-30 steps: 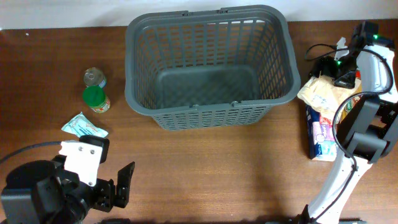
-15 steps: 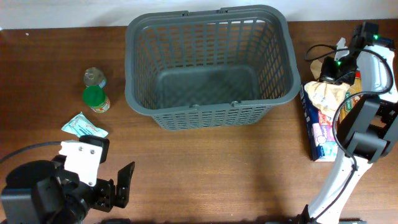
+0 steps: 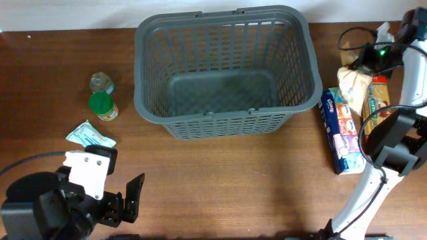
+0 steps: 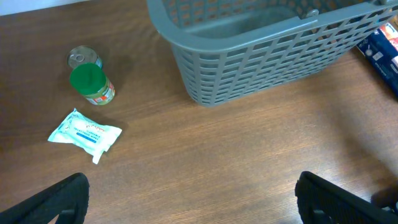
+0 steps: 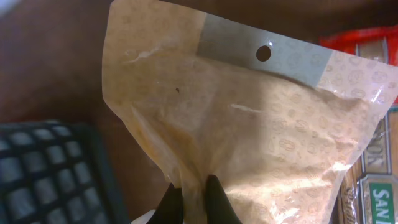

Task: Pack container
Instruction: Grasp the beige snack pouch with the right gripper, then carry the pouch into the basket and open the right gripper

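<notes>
The container (image 3: pixel 143 73), a large dark grey slotted basket, stands at the back middle of the table with nothing in it. My right gripper (image 3: pixel 365 61) is to the right of it, shut on a tan crinkly bag (image 3: pixel 353 83). In the right wrist view its fingertips (image 5: pixel 194 202) pinch a fold of the tan bag (image 5: pixel 249 124), and the container's corner (image 5: pixel 50 174) shows at lower left. My left gripper (image 3: pixel 123 200) stands open at the front left over bare wood. In the left wrist view its fingers (image 4: pixel 56 199) are wide apart, with the container (image 4: pixel 273 56) ahead.
Left of the container stand a green-lidded jar (image 3: pixel 103 106) and a small can (image 3: pixel 101 83), with a white-and-blue packet (image 3: pixel 90 135) in front of them. On the right lie a blue multipack (image 3: pixel 340 133) and a red-and-green pasta packet (image 3: pixel 377 100).
My right gripper has shut on the tan bag and drawn it up and toward the back right, uncovering the blue multipack. The left arm has not moved.
</notes>
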{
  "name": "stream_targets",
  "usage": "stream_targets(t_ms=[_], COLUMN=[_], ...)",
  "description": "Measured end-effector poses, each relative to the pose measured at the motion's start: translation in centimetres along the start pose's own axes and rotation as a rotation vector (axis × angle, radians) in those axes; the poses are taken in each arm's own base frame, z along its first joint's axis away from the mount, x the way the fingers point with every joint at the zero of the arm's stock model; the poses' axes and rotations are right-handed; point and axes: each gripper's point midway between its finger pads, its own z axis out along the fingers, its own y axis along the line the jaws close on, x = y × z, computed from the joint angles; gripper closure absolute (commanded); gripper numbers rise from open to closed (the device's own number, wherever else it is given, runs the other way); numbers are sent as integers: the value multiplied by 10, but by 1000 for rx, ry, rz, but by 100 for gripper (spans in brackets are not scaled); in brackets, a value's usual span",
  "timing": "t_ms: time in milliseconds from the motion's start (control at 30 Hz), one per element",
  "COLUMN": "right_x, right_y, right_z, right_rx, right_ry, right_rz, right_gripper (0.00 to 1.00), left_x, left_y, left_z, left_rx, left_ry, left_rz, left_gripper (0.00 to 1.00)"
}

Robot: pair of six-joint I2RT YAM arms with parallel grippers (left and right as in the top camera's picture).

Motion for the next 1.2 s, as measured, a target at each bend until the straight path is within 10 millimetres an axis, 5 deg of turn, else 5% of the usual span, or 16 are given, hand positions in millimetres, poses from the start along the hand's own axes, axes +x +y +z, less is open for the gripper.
stream_targets(t_ms=[267, 467, 600, 733, 867, 1000, 1200], right_x=[-35, -70, -71, -53, -25, 6, 44], right_y=[37, 87, 124, 173, 230, 280, 313], right_z=[-53, -139, -197, -232, -240, -221, -187], right_rx=[-131, -175, -186, -221, -284, -328, -249], right_ry=[-159, -415, -564, -630, -625, -549, -433], right_rz=[-66, -225, -330, -429, -540, -621, -665], right_gripper=[96, 96, 96, 96, 96, 96, 96], left_x=[0, 0, 0, 0, 0, 0, 0], left_y=[0, 0, 0, 0, 0, 0, 0], left_z=[0, 0, 0, 0, 0, 0, 0], left_rx=[0, 0, 0, 0, 0, 0, 0], left_ry=[0, 0, 0, 0, 0, 0, 0], left_rz=[0, 0, 0, 0, 0, 0, 0], left_gripper=[1, 1, 1, 1, 1, 1, 1])
